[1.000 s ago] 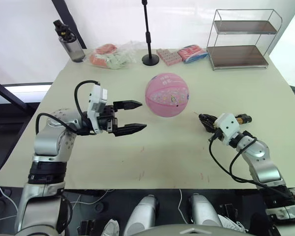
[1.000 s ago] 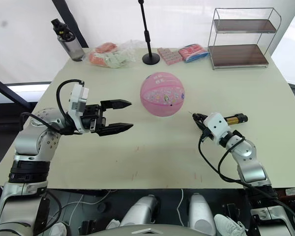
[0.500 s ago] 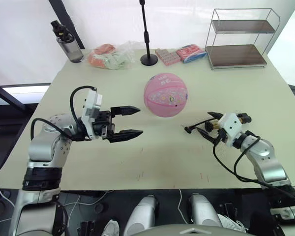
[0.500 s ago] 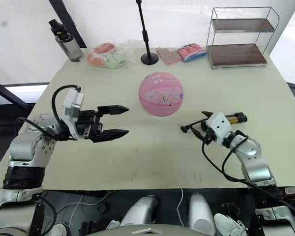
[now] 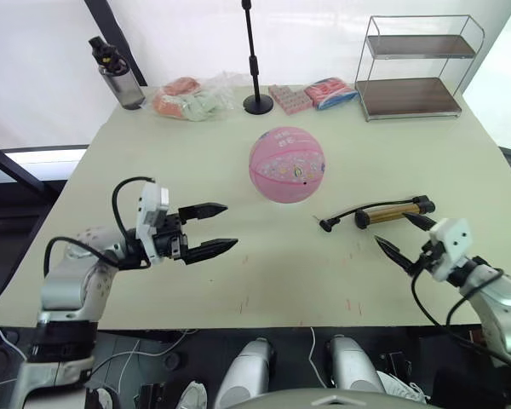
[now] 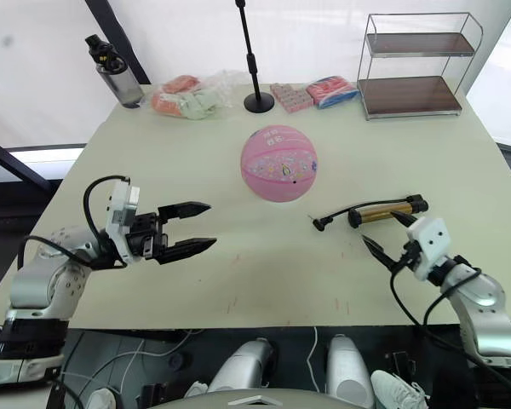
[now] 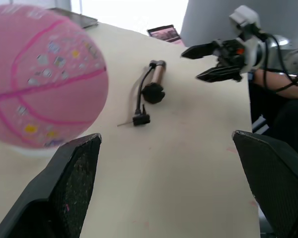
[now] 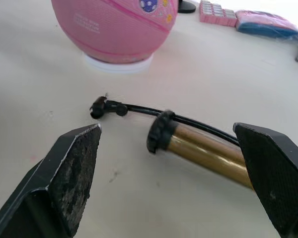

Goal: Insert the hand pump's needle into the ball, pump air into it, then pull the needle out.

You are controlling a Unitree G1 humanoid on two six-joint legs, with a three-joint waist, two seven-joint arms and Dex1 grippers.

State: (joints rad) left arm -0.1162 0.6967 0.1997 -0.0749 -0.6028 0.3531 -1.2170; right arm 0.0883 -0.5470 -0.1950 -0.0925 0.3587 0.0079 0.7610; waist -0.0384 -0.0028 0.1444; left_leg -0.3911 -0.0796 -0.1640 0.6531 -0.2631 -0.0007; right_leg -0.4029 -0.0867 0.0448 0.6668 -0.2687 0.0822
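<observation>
While both tools gape empty, the right tool (image 5: 402, 235) has released the hand pump (image 5: 388, 212) onto the counter (image 5: 281, 273) and withdrawn.

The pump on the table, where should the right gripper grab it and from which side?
Probably the gold barrel of the pump: it lies flat with bare table around it. The right gripper, fingers open, sits just on the robot's side, so come from there, across the barrel.

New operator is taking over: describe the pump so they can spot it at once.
Start at the pink ball mid-table. Toward the robot's right from it, the pump lies flat on the table, just ahead of the right gripper. It's the only gold barrel, with a thin black hose.
</observation>
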